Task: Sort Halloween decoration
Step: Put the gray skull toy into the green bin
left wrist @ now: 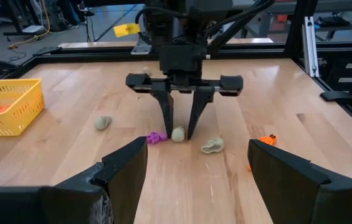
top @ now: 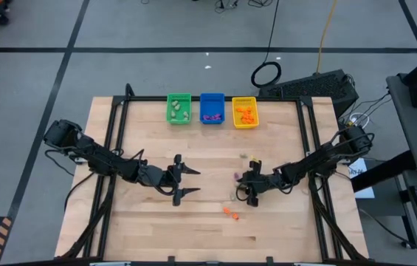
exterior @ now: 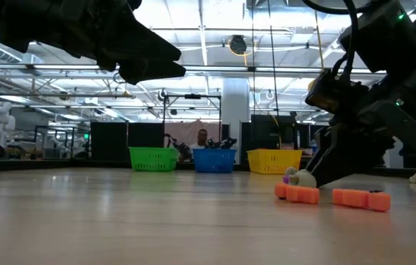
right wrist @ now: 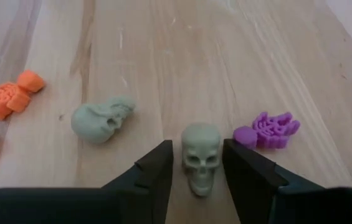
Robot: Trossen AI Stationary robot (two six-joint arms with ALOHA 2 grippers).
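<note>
Right claw (right wrist: 197, 165) straddles a pale skull trinket (right wrist: 200, 155), seemingly not clamped; left claw (top: 188, 182) gapes, holding nothing

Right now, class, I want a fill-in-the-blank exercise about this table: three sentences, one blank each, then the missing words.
1. The pale skull sits between the fingers of the ____ gripper.
2. Of the three bins, the blue bin stands in the ____.
3. The trinket lying right beside the skull is purple; the bin holding orange trinkets is ____.

Missing words: right; middle; yellow
</note>
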